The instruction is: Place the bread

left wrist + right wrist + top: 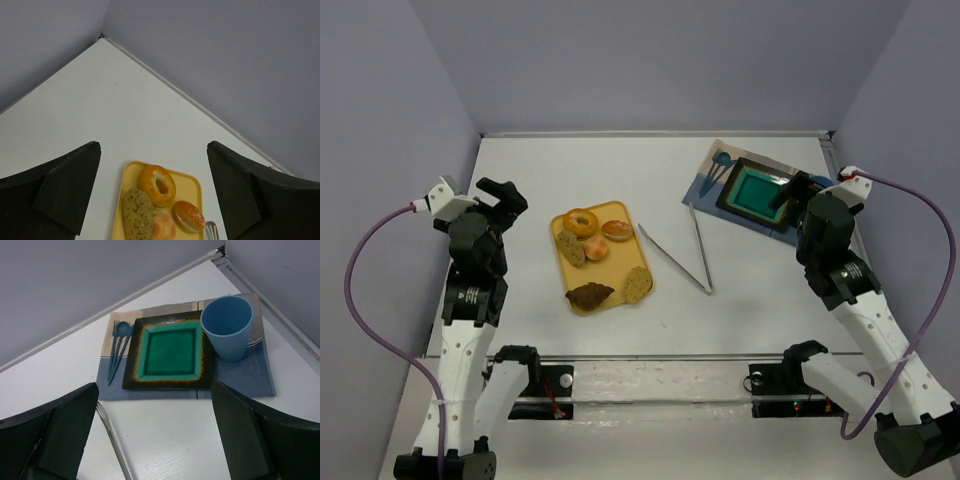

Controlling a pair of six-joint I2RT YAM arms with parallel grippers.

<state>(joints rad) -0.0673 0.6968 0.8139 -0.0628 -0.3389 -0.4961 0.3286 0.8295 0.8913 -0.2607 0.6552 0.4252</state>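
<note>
Waiting at start: bread [597, 248] sits on yellow plastic tray [605, 206], well apart from green glazed square plate [757, 193], bare on woven placemat [701, 189]. Pickup, carry, placing all left, apparently. Thin metal tongs [670, 258] lie between, arms splayed in V, gripping nothing. Left gripper [152, 147], right gripper [154, 386] gape empty. Bagel [582, 221] ringed, glossy; slices grainy.

Lab test booth — bare lavender walls [650, 60]; white table [620, 180].
</note>
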